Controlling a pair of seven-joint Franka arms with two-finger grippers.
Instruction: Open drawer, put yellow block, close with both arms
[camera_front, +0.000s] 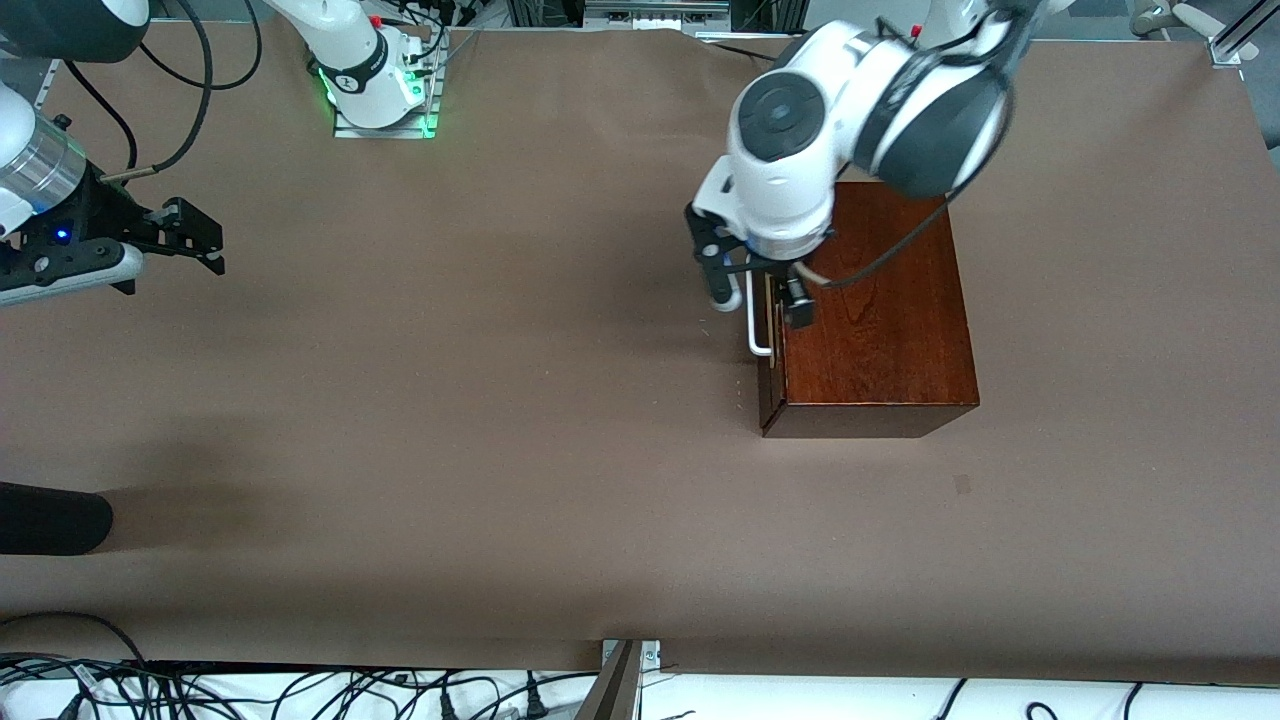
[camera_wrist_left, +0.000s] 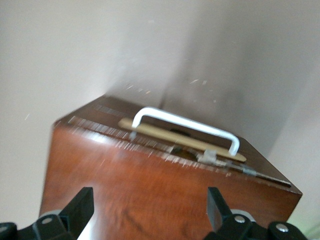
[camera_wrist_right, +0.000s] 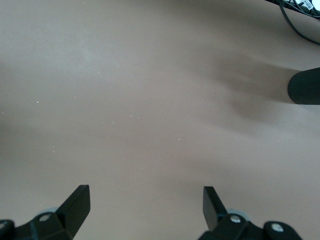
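The dark mahogany box (camera_front: 880, 320) stands toward the left arm's end of the table. Its drawer (camera_front: 771, 330) faces the table's middle and looks pushed in, with a thin pale strip by the white bar handle (camera_front: 757, 325). My left gripper (camera_front: 760, 292) hangs open over the box's top edge just above the handle, holding nothing. In the left wrist view its fingers (camera_wrist_left: 80, 207) straddle the box top (camera_wrist_left: 150, 195), with the handle (camera_wrist_left: 187, 125) ahead. My right gripper (camera_front: 212, 248) waits open over bare table at the right arm's end, and is also empty in its wrist view (camera_wrist_right: 146, 205). The yellow block is out of view.
A black cylinder (camera_front: 50, 518) juts in at the right arm's end, nearer the front camera, and shows in the right wrist view (camera_wrist_right: 304, 86). Cables (camera_front: 300, 690) lie along the near table edge. The right arm's base (camera_front: 375, 85) stands at the back.
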